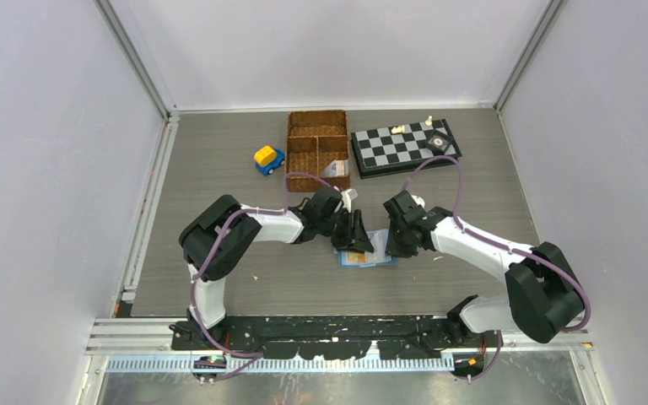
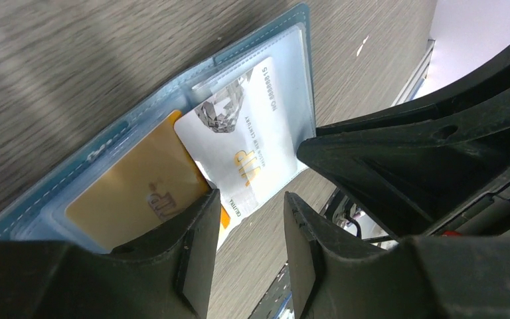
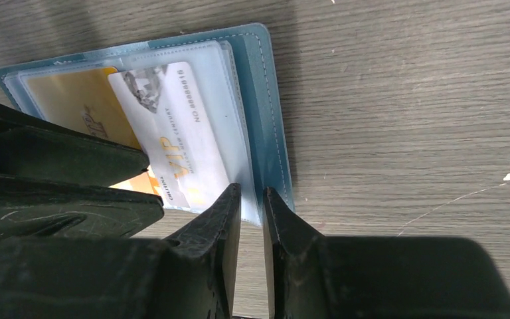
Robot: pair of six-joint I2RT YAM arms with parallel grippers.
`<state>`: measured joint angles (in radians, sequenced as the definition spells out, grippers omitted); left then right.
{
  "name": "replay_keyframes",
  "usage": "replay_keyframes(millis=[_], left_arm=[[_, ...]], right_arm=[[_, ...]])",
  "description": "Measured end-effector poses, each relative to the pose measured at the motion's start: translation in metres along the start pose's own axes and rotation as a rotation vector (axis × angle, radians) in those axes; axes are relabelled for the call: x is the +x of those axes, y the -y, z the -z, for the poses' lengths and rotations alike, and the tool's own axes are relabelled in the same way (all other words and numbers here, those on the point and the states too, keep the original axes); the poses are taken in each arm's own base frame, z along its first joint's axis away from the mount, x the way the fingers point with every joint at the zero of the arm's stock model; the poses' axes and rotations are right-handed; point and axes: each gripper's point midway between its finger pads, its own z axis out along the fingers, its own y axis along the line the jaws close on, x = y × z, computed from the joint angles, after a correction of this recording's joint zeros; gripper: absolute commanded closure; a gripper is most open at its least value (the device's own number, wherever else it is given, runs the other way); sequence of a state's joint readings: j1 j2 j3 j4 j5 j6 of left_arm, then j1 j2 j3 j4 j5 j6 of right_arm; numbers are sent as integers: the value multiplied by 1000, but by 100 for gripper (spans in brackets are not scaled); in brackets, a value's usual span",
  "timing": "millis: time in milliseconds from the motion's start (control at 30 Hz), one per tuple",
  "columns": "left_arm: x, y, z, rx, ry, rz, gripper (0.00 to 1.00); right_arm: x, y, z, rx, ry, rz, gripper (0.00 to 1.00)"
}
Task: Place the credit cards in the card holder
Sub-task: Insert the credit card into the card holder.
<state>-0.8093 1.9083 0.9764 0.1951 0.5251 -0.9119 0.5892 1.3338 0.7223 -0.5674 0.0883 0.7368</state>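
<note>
- Counter (image 1: 251, 272): grey woodgrain. All the action is at its near middle, with both arms bent in over one spot.
- Chessboard (image 1: 405, 148) and basket (image 1: 289, 152): parked at the far side, well apart from the work. Something pale sits in the basket's near-right compartment, too small to name.
- Left hand (image 2: 249, 196): part open, nothing clamped, tips down at the holder's near edge. The white card's lower edge lies across the gap.
- Right hand (image 3: 252, 189): only a slit apart, tips right at the clear sleeve's near edge. I see nothing pinched.
- Holder (image 3: 265, 100): lying open and flat on the counter between the two hands. It's light, so a nudge from either hand could slide or fold it.
- White card (image 3: 172, 133): over the holder's right panel, slanted, with its near end poking past the edge. I judge it only partly seated. Push it crooked and it could jam on the sleeve mouth or skate out.
- Gold card (image 3: 73, 100): over the left panel beneath clear plastic, with the white card's corner overlapping it. A sideways shove on the white card could drag this one along.
- The hands are crowded, so a collision is the risk if both close in.
</note>
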Motion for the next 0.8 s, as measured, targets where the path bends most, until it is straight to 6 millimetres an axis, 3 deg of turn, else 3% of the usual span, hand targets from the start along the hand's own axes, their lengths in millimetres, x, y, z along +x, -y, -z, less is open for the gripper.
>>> replay_keyframes(millis=[367,800], left_arm=[[-2,7,-11,30,8,-25,58],[4,19,-21,71,10,-19,58]], right_arm=[[3,1,-3,-2,-4,-3,75],[4,3,-3,3,-7,-5,64]])
